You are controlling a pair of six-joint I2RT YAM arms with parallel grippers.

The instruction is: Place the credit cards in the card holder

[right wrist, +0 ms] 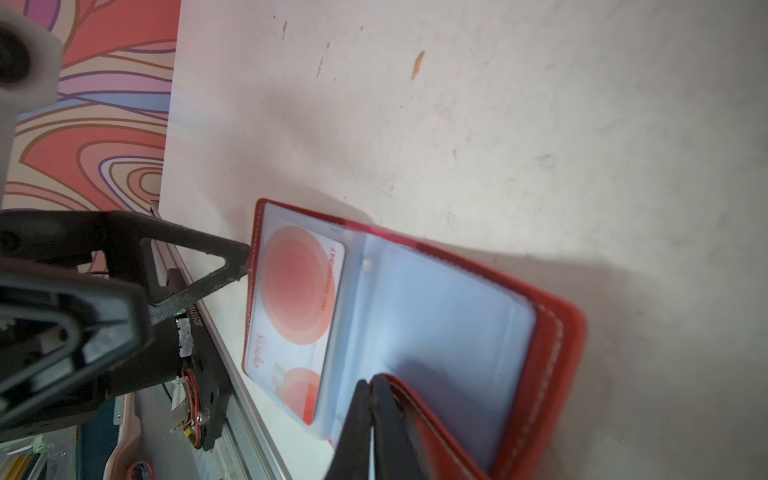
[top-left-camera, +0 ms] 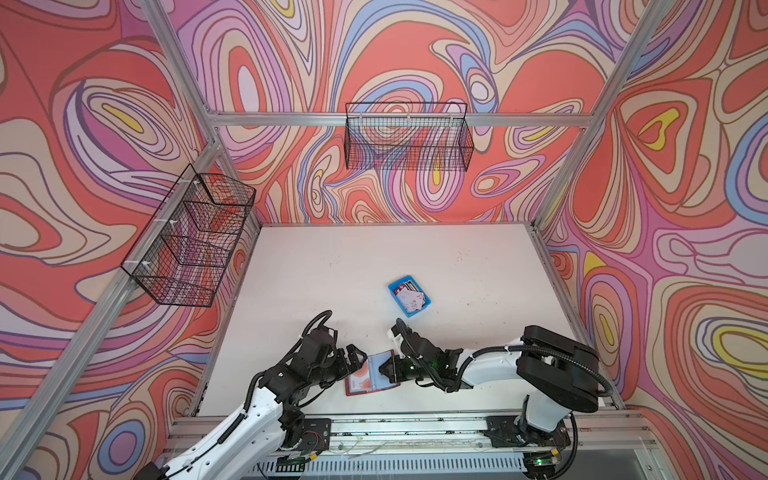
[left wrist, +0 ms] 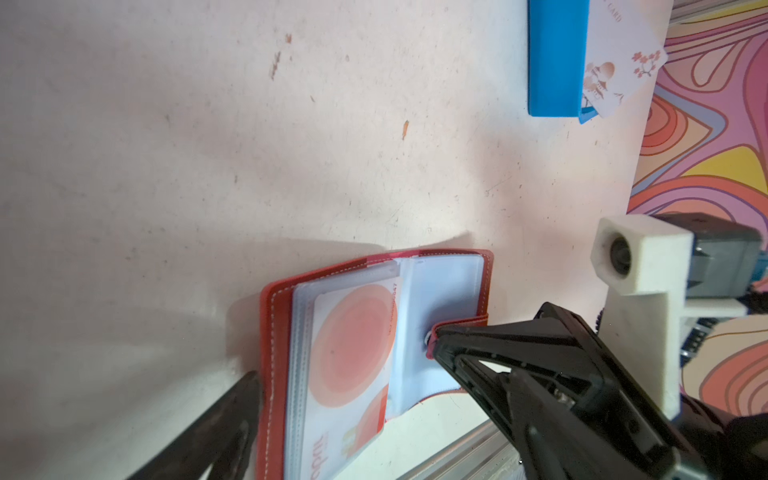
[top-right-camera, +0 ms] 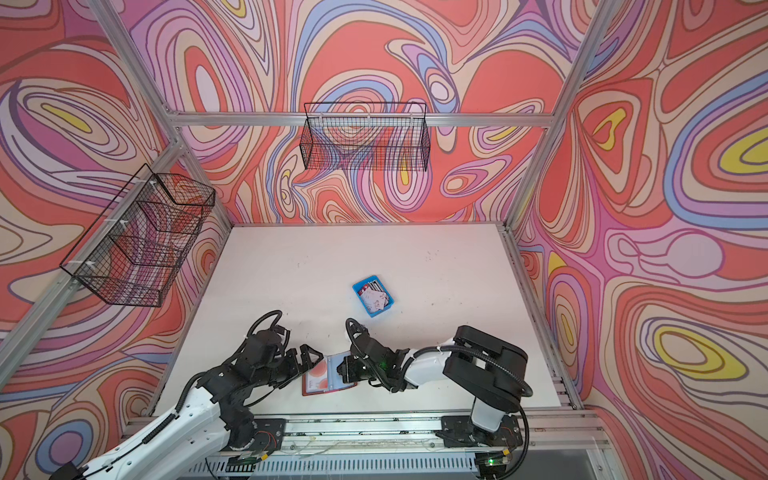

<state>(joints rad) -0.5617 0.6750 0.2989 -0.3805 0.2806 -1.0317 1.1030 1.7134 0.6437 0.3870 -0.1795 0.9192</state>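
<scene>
Table [top-left-camera: 374, 266]: white, and the work sits near its front edge.
Left gripper [top-left-camera: 358, 360]: released, jaws spread wide. One fingertip [right wrist: 232, 259] touches the outer edge of the flat cover of the card holder [top-left-camera: 371, 376].
Right gripper [top-left-camera: 384, 369]: clenched on the holder's snap tab [left wrist: 457, 322], with that half tilted up off the table.
The card holder lies open between the two grippers, sleeves facing up. In both top views its spine runs roughly near-to-far and its open span runs left-right.
Sleeved card [left wrist: 353, 345]: in the top sleeve of the flat half, long axis parallel to the spine.
Blue tray [top-left-camera: 394, 286]: well apart, further back toward mid-table, long axis diagonal from far-left to near-right.
Credit cards [top-left-camera: 412, 299]: loosely stacked in the tray, one poking over the rim.
</scene>
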